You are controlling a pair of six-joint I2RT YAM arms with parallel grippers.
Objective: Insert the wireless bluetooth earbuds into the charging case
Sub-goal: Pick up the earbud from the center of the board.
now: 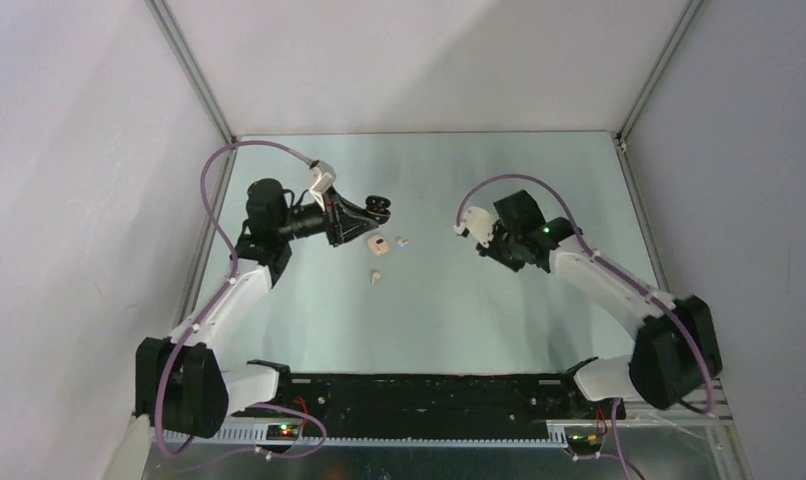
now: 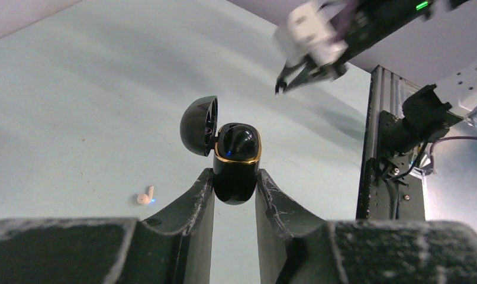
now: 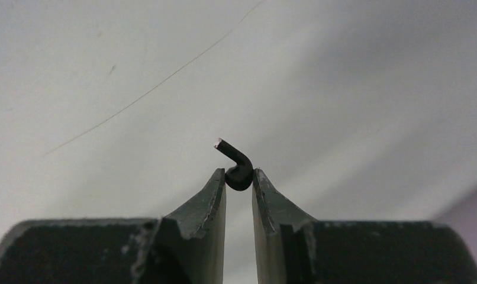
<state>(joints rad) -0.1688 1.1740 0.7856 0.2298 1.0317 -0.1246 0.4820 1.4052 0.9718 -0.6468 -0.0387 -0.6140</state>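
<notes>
My left gripper (image 2: 236, 177) is shut on a glossy black charging case (image 2: 237, 160) with a gold rim. It holds the case above the table with the lid (image 2: 199, 125) swung open to the left. In the top view this case (image 1: 379, 206) is at the left gripper's tip. My right gripper (image 3: 239, 175) is shut on a small dark earbud (image 3: 238, 173) whose stem sticks up and to the left. It hangs in the air to the right of the case (image 1: 462, 229). A pale beige earbud (image 2: 145, 197) lies on the table.
A small beige case (image 1: 378, 243) lies on the table below the left gripper, with a tiny pale bud (image 1: 403, 241) beside it and a beige bud (image 1: 376, 276) nearer me. A metal frame post (image 2: 372, 148) stands at the right table edge.
</notes>
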